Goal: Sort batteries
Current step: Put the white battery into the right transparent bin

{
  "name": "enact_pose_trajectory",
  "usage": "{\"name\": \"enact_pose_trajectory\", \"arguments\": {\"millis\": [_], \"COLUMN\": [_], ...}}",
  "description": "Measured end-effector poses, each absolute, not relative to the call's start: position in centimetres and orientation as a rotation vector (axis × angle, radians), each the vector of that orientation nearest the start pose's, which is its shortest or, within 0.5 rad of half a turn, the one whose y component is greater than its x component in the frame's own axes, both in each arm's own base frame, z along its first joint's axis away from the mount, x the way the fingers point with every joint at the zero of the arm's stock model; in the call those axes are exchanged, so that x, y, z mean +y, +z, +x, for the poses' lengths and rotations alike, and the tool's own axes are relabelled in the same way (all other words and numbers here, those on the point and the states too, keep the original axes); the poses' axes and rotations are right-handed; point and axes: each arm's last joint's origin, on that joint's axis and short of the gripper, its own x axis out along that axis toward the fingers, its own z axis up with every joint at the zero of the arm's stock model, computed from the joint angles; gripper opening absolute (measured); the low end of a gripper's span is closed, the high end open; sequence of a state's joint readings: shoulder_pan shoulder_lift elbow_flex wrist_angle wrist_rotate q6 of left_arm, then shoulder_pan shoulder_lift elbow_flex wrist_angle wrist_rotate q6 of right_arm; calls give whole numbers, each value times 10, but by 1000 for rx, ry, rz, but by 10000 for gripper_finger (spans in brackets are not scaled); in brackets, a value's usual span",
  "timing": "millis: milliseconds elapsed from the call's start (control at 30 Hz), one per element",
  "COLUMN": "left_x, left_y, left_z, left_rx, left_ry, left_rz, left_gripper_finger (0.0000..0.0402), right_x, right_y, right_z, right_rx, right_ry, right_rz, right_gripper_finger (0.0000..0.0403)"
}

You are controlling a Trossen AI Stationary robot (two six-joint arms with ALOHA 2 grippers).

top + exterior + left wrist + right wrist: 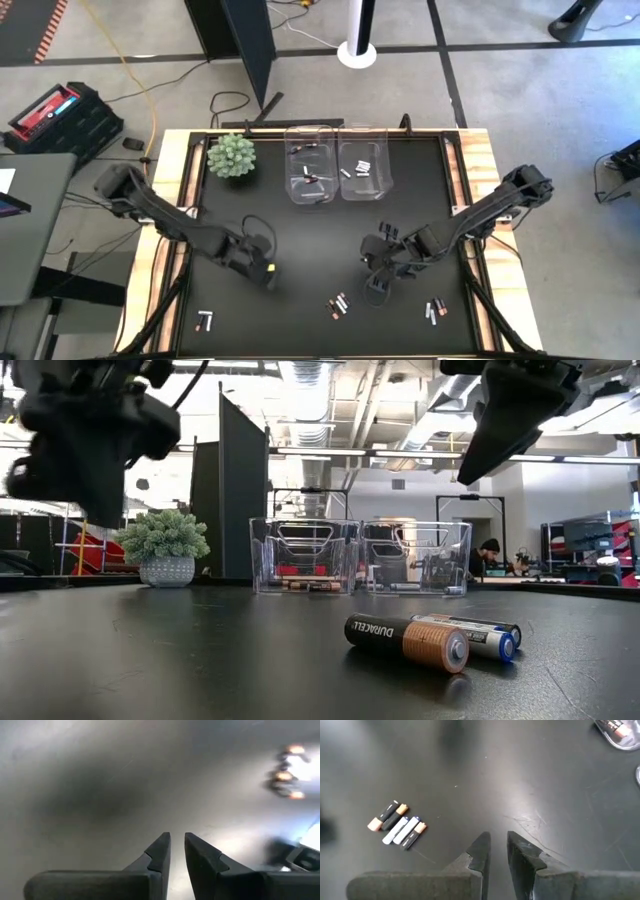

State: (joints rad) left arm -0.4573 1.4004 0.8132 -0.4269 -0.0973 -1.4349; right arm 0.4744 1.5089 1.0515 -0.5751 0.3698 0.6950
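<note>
Batteries [340, 304] lie in small clusters along the lower edge of the dark surface [320, 230], a few already in the clear bins [338, 175] at upper centre. Both the left gripper [177, 851] and right gripper [498, 849] hover narrow and empty. The cells look light, rigid, smooth and prone to rolling, so pinch one across its middle.

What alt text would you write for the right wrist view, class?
The right gripper hangs over bare black table, its dark fingers nearly together and holding nothing. Farther off lies a cluster of batteries, some black with copper ends, some white, side by side.

Both arms reach inward above the table, left gripper [268, 272] and right gripper [377, 290] fingers nearly together, empty.
</note>
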Motion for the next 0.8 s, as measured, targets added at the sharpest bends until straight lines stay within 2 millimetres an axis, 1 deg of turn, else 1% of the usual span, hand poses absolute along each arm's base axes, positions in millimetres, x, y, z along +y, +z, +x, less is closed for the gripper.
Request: {"name": "enact_pose_trajectory", "arguments": {"millis": [100,200,267,367,467,667,800], "left_x": [-123,-130,-132,-135,-136,-136,-137], "left_y": [179,163,151,138,129,130,132], "left_z": [241,249,253,259,261,262,263], "left_rx": [1039,1052,1098,1134,1164,1152,1141], "left_ry": [487,511,519,527,549,528,510], "left_rz": [-1043,-1063,-1071,-1084,-1079,-1089,-1104], "left_gripper_finger": [50,50,52,66,87,136,155], "right_x": [128,129,130,130,132,135,136], "right_y": [231,231,232,232,232,233,233], "right_z": [270,270,270,270,269,269,269], "right_rx": [913,910,906,904,902,890,885], "right_ry": [-222,-216,-211,-212,-210,-199,-193], "right_rz": [210,208,209,214,221,231,232], "right_gripper_finger": [81,81,81,81,81,81,81]}}
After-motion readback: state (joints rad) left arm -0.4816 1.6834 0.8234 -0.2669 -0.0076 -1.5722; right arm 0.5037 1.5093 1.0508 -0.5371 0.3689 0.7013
